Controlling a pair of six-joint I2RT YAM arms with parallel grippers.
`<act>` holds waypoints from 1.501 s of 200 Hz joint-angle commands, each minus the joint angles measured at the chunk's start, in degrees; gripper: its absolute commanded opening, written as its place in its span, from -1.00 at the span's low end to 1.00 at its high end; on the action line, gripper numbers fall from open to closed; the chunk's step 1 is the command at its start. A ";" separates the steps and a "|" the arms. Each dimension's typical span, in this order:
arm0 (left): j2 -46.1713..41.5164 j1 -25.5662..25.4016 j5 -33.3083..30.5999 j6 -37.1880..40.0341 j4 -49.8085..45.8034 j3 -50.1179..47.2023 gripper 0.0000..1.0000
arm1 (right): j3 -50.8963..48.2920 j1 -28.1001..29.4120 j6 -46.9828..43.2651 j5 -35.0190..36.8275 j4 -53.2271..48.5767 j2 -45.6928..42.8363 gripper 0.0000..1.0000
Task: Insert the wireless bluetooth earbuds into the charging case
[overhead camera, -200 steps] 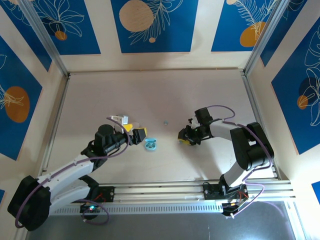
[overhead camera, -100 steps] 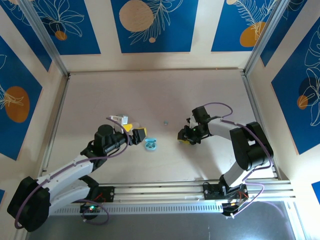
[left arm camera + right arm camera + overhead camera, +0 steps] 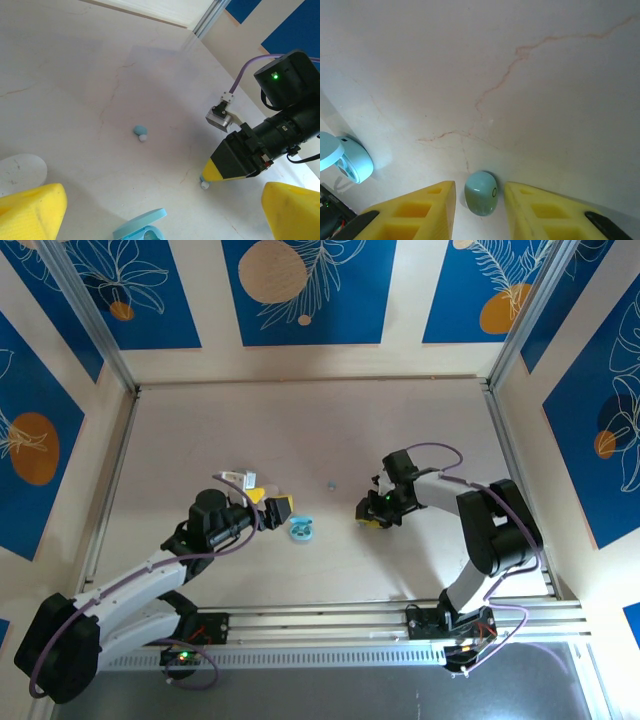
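Observation:
A pale blue earbud [image 3: 481, 193] lies on the table between the yellow fingers of my right gripper [image 3: 480, 200], with a small gap on each side; the gripper is open. The left wrist view catches the same earbud [image 3: 204, 184] peeking out under the right gripper's tip [image 3: 220, 172]. A second pale blue earbud [image 3: 140, 132] lies alone farther back [image 3: 330, 483]. The pale blue charging case [image 3: 302, 530] sits with its lid up, just in front of my open left gripper [image 3: 270, 502]; the case [image 3: 352, 162] also appears at the left of the right wrist view.
A white rounded object [image 3: 20, 172] lies beside the left gripper's left finger. The tabletop [image 3: 420, 430] is pale marble-look with thin veins, fenced by metal rails [image 3: 505, 350] and blue patterned walls.
The right arm's wrist has shifted slightly toward the back left, with its fingers still down at the earbud. The left arm, case and loose earbud have not moved.

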 commanded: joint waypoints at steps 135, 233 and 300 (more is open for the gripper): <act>-0.95 -0.18 0.26 0.09 -0.33 1.81 0.99 | 0.79 0.14 -0.97 -1.53 1.66 5.72 -0.46; -1.02 -0.25 0.18 0.27 -0.46 1.77 0.99 | -0.44 0.23 0.79 -1.49 2.03 2.81 -0.62; -2.78 -0.23 -2.24 0.86 -3.25 2.18 0.99 | 4.74 6.59 1.77 13.59 -13.12 -10.50 -0.64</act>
